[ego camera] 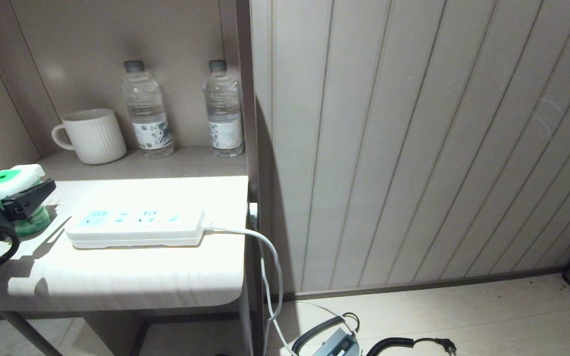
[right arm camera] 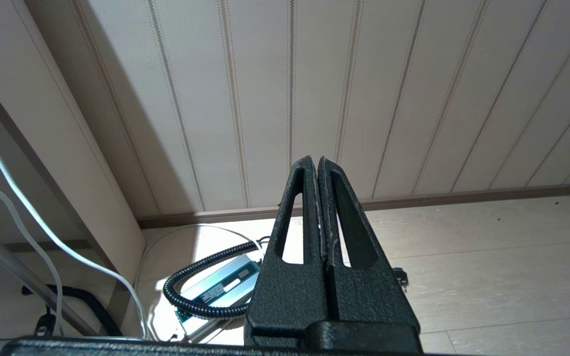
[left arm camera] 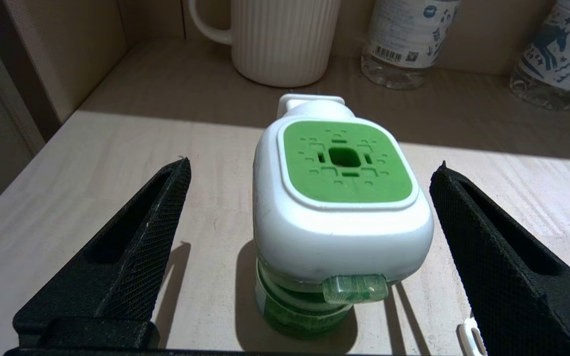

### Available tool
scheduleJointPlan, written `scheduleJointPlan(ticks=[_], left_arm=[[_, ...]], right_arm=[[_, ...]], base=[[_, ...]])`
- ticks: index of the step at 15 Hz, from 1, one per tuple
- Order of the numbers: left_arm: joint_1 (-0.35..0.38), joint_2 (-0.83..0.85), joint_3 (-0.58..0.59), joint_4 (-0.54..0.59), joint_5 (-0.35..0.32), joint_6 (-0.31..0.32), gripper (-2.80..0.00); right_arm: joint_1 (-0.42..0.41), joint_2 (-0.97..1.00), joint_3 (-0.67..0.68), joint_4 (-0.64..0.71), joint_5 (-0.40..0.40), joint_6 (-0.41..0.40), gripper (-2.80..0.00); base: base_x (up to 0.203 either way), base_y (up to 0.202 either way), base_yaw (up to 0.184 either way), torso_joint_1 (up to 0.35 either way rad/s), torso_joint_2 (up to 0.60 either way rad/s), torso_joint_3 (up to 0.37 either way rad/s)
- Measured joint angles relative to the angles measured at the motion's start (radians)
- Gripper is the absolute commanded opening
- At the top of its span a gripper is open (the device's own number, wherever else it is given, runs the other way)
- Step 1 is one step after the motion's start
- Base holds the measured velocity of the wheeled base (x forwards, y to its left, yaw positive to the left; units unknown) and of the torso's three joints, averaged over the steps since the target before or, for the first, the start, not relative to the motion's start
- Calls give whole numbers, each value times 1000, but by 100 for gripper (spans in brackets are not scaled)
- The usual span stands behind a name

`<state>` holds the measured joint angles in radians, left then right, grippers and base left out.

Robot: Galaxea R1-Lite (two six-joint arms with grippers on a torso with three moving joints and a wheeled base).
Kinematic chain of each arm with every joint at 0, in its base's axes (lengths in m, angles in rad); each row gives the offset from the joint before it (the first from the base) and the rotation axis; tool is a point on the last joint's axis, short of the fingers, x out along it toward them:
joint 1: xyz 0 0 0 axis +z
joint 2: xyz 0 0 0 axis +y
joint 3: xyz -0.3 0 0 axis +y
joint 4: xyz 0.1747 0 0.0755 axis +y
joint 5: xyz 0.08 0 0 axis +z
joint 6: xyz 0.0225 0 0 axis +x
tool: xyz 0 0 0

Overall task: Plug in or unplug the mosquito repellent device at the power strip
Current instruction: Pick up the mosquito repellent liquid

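Device: the white, green-topped plug-in mosquito repellent device [left arm camera: 337, 207] stands unplugged, left of the flat white power strip [ego camera: 135, 226].
Left gripper [left arm camera: 309, 232]: spread wide around it, not touching.
Right gripper [right arm camera: 318, 207]: pressed together, idle near the floor.
Left to do: grasp, plug in.

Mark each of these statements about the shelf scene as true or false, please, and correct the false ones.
1. The mosquito repellent device is plugged into the power strip. False: it stands upright on the table, beside the strip.
2. The left gripper is open, one finger on each side of the device. True.
3. The right gripper holds a bottle. False: its fingers are shut on nothing, and it points at the floor and wall.
4. A white mug and two water bottles stand at the back of the shelf. True.
5. The strip's cord hangs over the table edge. True.
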<state>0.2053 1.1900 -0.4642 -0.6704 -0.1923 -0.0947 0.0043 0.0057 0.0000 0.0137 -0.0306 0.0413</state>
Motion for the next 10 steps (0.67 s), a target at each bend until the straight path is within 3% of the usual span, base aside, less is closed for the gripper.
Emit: scheduleJointPlan(ticks=[10], left_arm=[[0, 39, -24, -20, 0, 10, 0]], right_arm=[[0, 0, 0, 0, 0, 0, -280]], base=[[0, 0, 0, 0, 0, 0]])
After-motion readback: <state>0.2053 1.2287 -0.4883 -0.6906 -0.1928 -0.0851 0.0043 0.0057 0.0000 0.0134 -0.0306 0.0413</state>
